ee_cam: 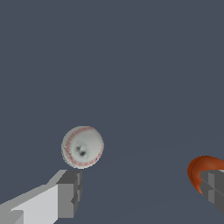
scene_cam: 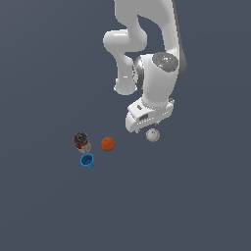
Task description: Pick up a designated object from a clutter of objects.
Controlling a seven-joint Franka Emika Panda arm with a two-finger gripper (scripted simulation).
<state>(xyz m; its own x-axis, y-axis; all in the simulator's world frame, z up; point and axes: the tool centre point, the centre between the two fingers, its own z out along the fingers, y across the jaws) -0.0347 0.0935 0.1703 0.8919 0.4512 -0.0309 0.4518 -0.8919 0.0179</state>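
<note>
The white Panda arm reaches down from the top of the exterior view, its wrist bent over so the gripper hangs low over the dark grey floor, right above the white baseball. From here the ball sits alone, toward the exterior view's right, just peeking out below the hand's edge. The rest of the clutter lies off to the exterior view's left: an orange ball nearest, well apart from the baseball, then a dark-topped can with a red and beige label standing upright beyond it, and a blue cup just beside the can, its open mouth facing up. In the wrist view the baseball shows its thin red stitching clearly and rests on the floor close to one grey fingertip, not touching it. The other fingertip stands far across the frame, partly in front of the orange ball. The claw is spread wide and grasps nothing; the baseball lies ahead of the fingers, near one of them, rather than centred in the gap.
</note>
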